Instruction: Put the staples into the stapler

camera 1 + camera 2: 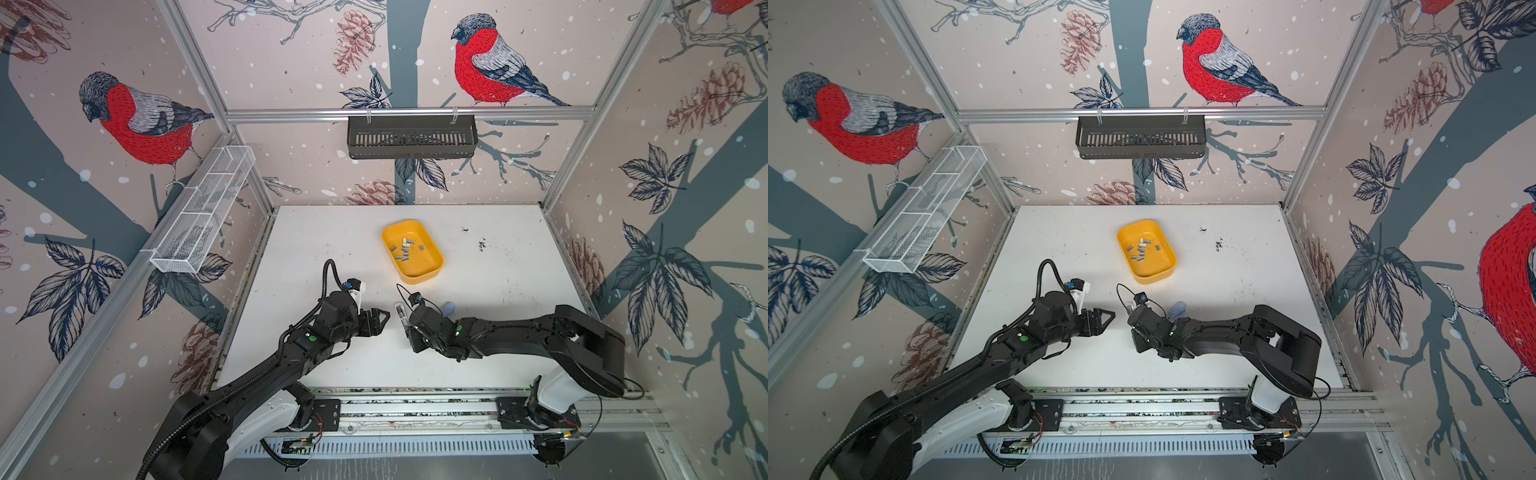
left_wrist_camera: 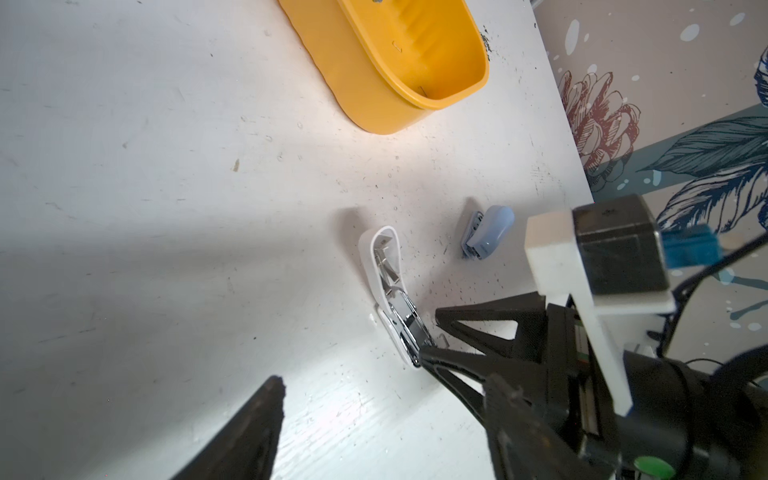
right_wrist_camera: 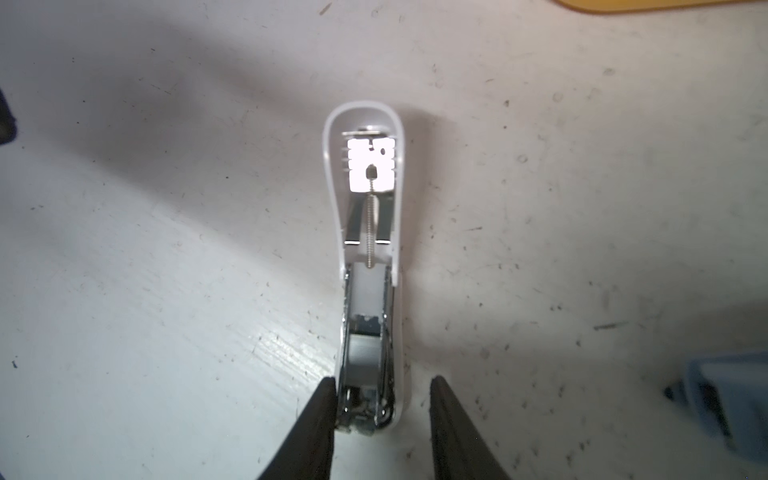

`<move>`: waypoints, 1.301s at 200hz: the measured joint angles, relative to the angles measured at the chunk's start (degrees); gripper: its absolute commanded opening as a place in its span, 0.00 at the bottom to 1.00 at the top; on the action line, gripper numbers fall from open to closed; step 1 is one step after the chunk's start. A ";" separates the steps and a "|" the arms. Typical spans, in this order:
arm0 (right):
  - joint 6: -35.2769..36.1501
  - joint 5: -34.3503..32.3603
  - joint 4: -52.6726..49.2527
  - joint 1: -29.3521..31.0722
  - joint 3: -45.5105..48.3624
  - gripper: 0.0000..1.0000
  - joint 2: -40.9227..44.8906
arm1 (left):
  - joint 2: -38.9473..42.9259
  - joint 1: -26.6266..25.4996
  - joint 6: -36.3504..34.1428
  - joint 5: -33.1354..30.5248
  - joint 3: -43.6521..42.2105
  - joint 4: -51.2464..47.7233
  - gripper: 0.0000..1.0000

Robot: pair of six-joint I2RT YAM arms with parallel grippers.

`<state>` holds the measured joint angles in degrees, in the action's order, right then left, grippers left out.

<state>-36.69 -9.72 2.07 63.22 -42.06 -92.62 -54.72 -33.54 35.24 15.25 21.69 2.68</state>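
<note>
- The small grey-silver metal staples (image 1: 405,249) lie loose in a scattered heap on the floor of the shallow yellow plastic tray (image 1: 432,272), in both top views. The tray stands toward the far middle of the white scuffed surface (image 1: 498,353).
- The white plastic stapler (image 3: 368,270) lies on the surface nearer the arms than the tray and well apart from it. It is hinged open, with its white lid swung back away from the chrome magazine.
- In the right wrist view the magazine channel faces up. A grey ridged block lies in it near the gripper end; it looks like a strip of staples, though I cannot be sure.
- The right gripper (image 3: 382,380) straddles the front end of the white stapler with its jaws apart. One finger lies against the chrome side; the other stands off from the white shell with bare surface showing between them, so it is not clamped.
- The left gripper (image 1: 384,323) hangs near the white stapler on its left in both top views. Its jaws are spread and nothing is between them.
- A small pale-blue plastic stapler (image 2: 486,232) lies near the white stapler, apart from it and partly hidden behind the right arm in both top views.
</note>
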 measured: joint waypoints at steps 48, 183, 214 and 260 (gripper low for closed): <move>0.59 -0.33 0.20 -0.31 1.36 0.35 1.16 | 0.46 0.00 0.11 2.93 -1.25 3.34 0.99; -2.56 4.98 3.17 -6.62 4.83 0.21 8.37 | -2.03 0.00 5.46 7.21 -3.34 6.03 0.98; -5.07 7.78 4.81 -8.46 5.07 0.18 8.17 | -5.20 0.00 8.00 7.23 -3.63 7.56 0.97; -6.86 10.01 7.19 -10.36 6.14 0.15 6.12 | -8.02 0.00 8.41 8.57 -3.45 10.67 0.94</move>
<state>-43.55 0.30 9.26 52.86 -35.92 -86.50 -62.74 -33.54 43.66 23.81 18.24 13.34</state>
